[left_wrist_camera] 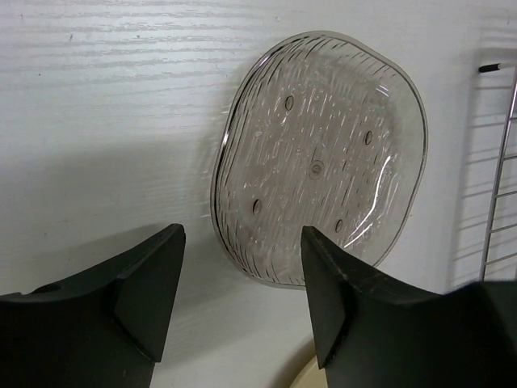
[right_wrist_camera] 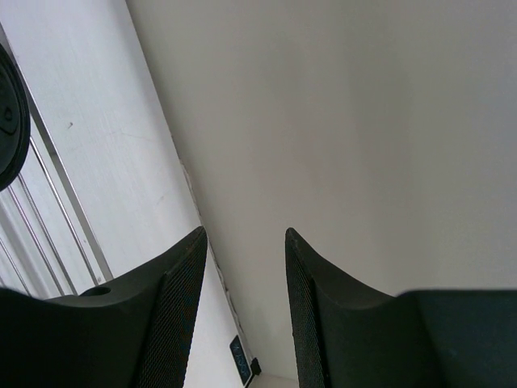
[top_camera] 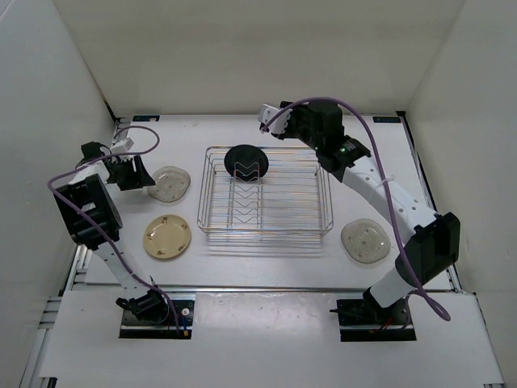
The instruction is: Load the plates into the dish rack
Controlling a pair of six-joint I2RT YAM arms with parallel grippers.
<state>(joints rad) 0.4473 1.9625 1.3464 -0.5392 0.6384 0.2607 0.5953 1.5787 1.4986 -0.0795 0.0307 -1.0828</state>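
Observation:
The silver wire dish rack (top_camera: 207, 191) stands mid-table. The black plate (top_camera: 246, 162) stands on edge in its far left corner, and shows at the left edge of the right wrist view (right_wrist_camera: 10, 121). A translucent plate (top_camera: 170, 183) lies flat left of the rack. My left gripper (top_camera: 136, 173) hovers just left of it, open and empty. In the left wrist view (left_wrist_camera: 242, 233) the plate (left_wrist_camera: 319, 158) lies just beyond the fingertips. The cream-yellow plate (top_camera: 167, 237) lies nearer. A second translucent plate (top_camera: 365, 240) lies right of the rack. My right gripper (top_camera: 269, 118) is open and empty, raised behind the rack (right_wrist_camera: 245, 234).
White walls enclose the table on the left, back and right. The rack's wire rim (left_wrist_camera: 501, 162) is at the right edge of the left wrist view, and its wires (right_wrist_camera: 48, 210) are at the left of the right wrist view. The cream-yellow plate's edge (left_wrist_camera: 303, 378) peeks below the left fingers.

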